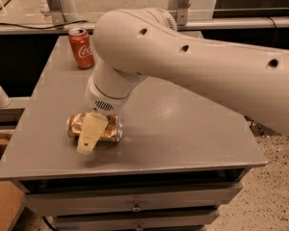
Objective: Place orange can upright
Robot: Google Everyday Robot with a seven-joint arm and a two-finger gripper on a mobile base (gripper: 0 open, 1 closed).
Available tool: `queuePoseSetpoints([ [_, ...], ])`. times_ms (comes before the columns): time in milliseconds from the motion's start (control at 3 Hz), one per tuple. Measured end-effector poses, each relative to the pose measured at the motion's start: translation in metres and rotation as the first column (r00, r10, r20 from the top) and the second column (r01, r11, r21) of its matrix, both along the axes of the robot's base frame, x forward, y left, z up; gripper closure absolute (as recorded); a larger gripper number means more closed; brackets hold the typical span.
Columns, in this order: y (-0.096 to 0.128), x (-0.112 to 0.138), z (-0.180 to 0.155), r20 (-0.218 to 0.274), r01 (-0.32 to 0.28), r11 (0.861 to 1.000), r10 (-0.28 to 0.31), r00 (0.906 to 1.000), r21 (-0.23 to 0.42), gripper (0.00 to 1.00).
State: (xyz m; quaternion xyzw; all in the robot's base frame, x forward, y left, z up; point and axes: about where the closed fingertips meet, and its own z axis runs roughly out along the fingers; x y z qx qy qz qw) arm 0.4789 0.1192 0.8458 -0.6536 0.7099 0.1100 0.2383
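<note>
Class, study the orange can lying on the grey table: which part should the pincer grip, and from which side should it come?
Grip the orange can mid-body, across its round sides, from above. It lies on its side, ends pointing left and right. The pincer is at its middle.

Coca-Cola script in white — on the red can (82, 48)

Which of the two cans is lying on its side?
The orange can, the crinkled golden one, lies on its side directly beneath the gripper. The red Coca-Cola can stands upright farther back, away from the gripper.
</note>
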Motion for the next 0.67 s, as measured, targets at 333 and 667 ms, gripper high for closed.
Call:
queuePoseSetpoints([
  [333, -0.0054, 0.0013, -0.0024, -0.001, 0.001, 0.999, -0.001, 1.0, -0.039, 0.08],
  [667, -0.0079, 0.0002, -0.0059, -0.002, -0.007, 0.997, 0.007, 1.0, -0.072, 0.24],
])
